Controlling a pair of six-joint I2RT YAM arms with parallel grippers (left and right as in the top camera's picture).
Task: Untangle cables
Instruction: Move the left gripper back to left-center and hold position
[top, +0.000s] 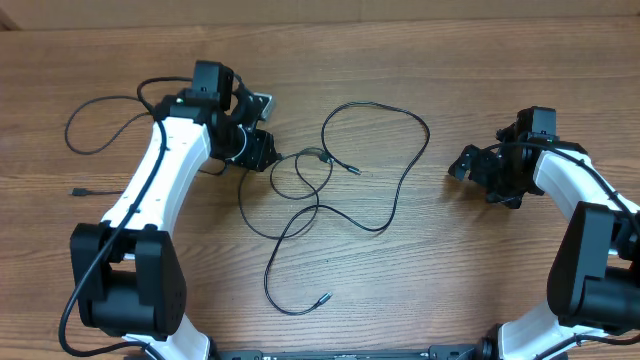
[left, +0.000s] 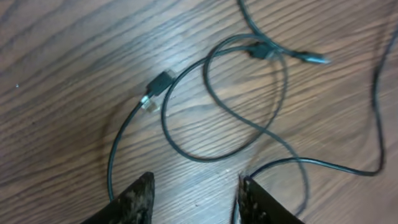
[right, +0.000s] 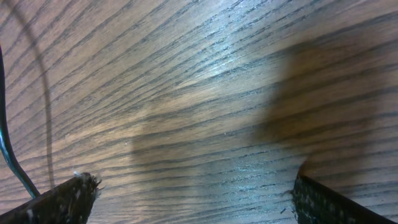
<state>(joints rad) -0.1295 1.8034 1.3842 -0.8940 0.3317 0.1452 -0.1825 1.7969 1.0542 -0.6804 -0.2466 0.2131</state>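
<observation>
Several cables (top: 315, 156) lie looped just ahead of the left gripper (left: 196, 193), jaws apart, empty; right gripper (right: 193, 193), spread wide, sits well apart.

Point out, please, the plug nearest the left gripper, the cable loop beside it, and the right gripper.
Plug (left: 159, 84): left wrist view, on its black body.
Cable loop (left: 202, 160): left wrist view, on its lower curve.
Right gripper (right: 196, 202): right wrist view, midway between its open jaws.

Robotics lab, seemingly; two white robot arms (top: 160, 180) at a wood-grain table (top: 450, 60).
</observation>
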